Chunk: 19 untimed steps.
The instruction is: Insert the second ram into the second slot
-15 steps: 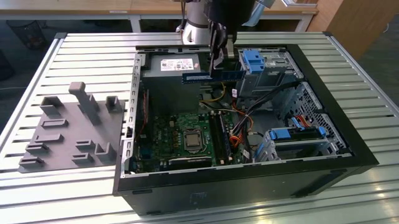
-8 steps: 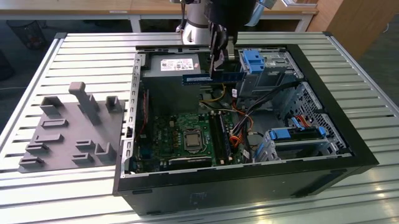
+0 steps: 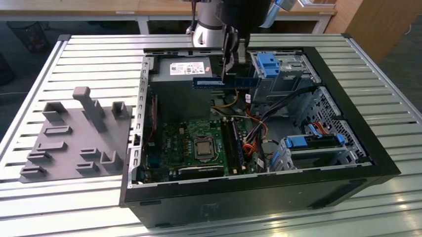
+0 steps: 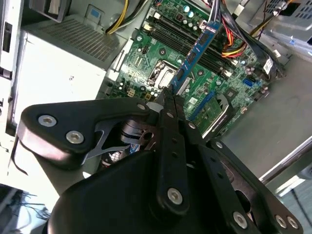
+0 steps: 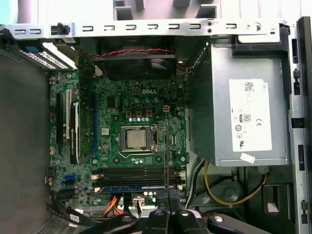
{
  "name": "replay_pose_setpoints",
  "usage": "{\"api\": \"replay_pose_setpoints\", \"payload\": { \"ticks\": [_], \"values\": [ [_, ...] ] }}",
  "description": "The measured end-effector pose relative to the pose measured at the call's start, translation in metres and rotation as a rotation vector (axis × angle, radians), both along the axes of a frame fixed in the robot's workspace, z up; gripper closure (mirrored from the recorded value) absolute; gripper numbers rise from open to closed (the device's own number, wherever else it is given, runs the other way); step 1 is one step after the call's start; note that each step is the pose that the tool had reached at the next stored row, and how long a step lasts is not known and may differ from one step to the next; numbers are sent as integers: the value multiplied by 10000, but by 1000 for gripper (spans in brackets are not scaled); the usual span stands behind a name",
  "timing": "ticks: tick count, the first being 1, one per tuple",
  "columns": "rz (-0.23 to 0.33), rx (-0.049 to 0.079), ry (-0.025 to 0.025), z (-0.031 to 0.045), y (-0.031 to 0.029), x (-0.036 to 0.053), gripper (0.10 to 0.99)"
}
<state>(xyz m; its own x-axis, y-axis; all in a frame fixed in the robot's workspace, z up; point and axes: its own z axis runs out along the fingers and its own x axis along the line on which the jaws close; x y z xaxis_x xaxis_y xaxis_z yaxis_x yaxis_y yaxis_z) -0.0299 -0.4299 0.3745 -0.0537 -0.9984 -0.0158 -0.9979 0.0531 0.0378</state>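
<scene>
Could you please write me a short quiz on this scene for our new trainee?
1. What grey thing lies on the table, at the exterior view's left of the case?
2. True or false: the gripper is shut on the ram.
3. The ram is: A. lying on the table; B. held level over the open case; C. resting on that grey thing.
Key: 1. a moulded tray; 2. true; 3. B.
</scene>
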Motion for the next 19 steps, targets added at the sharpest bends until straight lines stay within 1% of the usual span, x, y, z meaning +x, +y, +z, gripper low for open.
{"api": "replay_pose_setpoints", "payload": {
  "ticks": [19],
  "values": [
    [-1922, -24, -1, -9, -3, -1, 973]
  ]
}}
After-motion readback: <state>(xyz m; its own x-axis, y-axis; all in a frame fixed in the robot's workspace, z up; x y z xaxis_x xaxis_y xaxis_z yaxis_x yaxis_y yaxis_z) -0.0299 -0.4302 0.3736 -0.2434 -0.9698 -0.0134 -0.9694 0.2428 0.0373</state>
